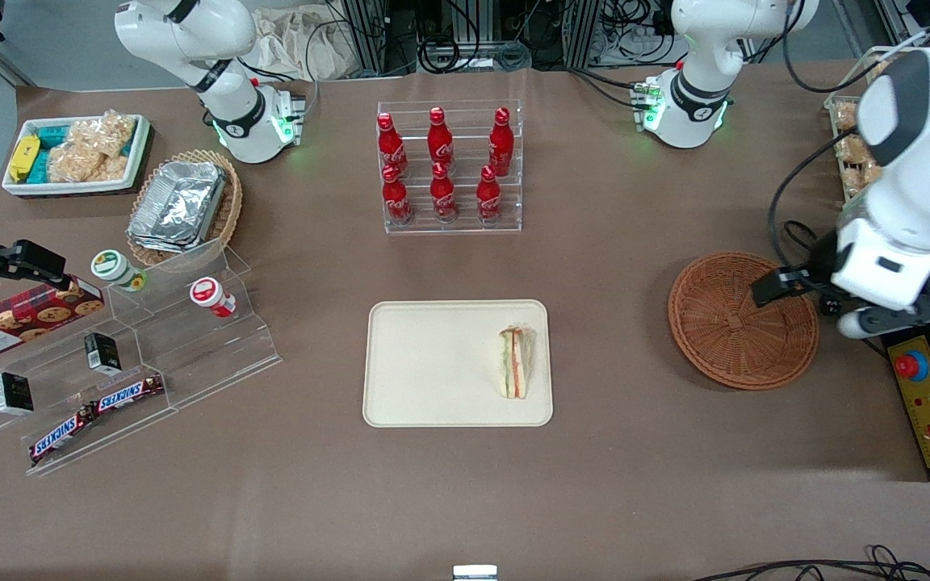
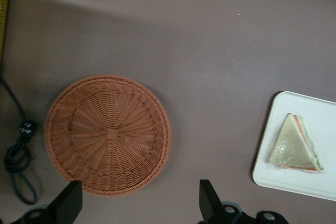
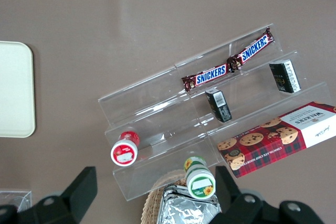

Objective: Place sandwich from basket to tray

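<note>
Though the arm hides most of the gripper [image 1: 784,284] in the front view, it hangs over the basket [image 1: 743,320]; the sandwich [image 1: 516,361] lies on the tray [image 1: 433,363]. Wrist view: fingers [image 2: 69,201] spread wide, holding nothing, basket [image 2: 107,134] bare inside, tray [image 2: 315,182] cut off.

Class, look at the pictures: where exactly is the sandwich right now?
The sandwich lies on the tray, by the rim nearest the empty basket. The open end effector hovers above the basket, holding nothing.

Sandwich [image 1: 515,362] lies on tray [image 1: 425,363]; basket [image 1: 735,339] holds nothing.
</note>
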`<action>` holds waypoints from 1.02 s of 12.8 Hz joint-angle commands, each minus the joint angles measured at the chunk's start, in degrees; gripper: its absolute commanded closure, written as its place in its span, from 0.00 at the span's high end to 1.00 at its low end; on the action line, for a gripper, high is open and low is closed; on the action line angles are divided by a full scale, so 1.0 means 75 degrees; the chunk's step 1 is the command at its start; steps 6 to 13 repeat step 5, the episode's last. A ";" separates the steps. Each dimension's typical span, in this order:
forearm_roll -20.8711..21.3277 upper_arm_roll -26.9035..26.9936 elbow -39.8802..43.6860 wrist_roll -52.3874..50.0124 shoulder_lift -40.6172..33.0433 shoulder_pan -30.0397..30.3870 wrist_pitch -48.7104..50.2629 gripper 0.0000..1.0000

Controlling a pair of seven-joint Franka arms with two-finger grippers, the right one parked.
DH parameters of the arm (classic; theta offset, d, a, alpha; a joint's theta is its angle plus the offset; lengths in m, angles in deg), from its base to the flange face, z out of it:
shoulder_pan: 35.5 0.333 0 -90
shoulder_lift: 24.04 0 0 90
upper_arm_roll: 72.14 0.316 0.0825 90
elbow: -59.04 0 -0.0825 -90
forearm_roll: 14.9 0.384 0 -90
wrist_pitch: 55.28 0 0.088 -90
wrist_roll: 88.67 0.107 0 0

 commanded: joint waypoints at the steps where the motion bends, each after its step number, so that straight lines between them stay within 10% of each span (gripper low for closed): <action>1: -0.0075 -0.0123 0.0711 0.0600 0.0415 0.0220 0.0438 1.00; 13: -0.0052 -0.0111 0.0771 0.1776 0.0509 0.0491 0.0497 1.00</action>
